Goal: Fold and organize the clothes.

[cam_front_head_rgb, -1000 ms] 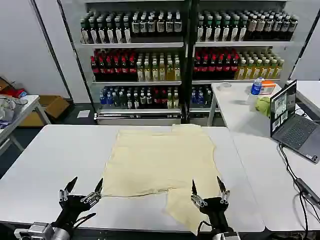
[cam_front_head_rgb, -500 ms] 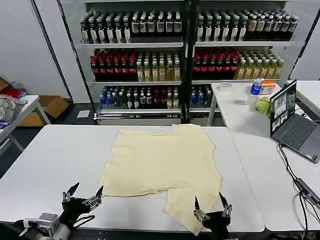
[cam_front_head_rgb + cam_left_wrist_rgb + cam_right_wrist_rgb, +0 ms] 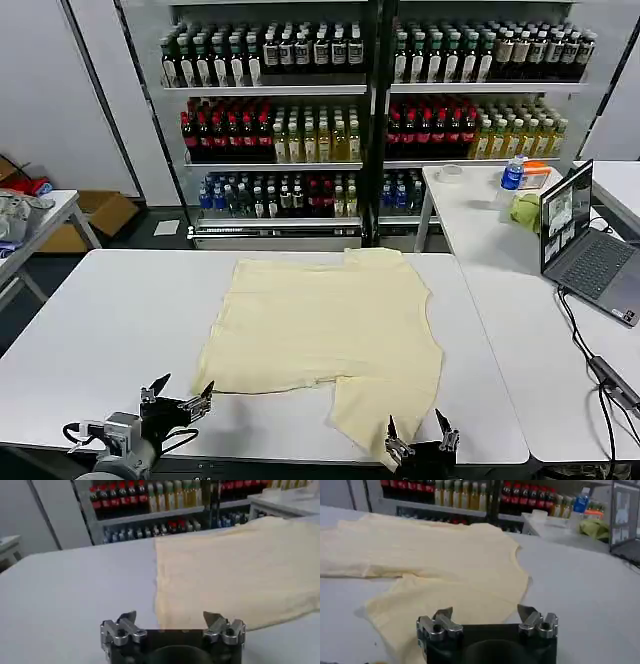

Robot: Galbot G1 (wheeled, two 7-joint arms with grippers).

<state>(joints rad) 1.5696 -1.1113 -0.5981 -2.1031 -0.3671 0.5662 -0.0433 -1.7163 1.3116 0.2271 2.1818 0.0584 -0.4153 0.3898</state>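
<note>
The clothes are one pale cream-yellow T-shirt [image 3: 325,320] lying partly folded on the white table [image 3: 110,320], with a sleeve flap reaching toward the table's front edge at the right. My left gripper [image 3: 182,394] hovers open at the front edge, just left of the shirt's near-left corner [image 3: 170,615]. Low at the front edge, my right gripper [image 3: 421,443] is open too, over the end of that sleeve flap [image 3: 420,610]. Nothing sits between either pair of fingers.
A second white table [image 3: 520,250] on the right carries a laptop [image 3: 585,250], a lime-green cloth lump [image 3: 526,210], a bottle and cables. Shelves of drink bottles [image 3: 370,110] stand behind. Another table with a grey-white bundle [image 3: 15,215] is at far left.
Both grippers have drawn back toward the table's front edge and sunk lower in the head view, still open. The shirt lies unchanged.
</note>
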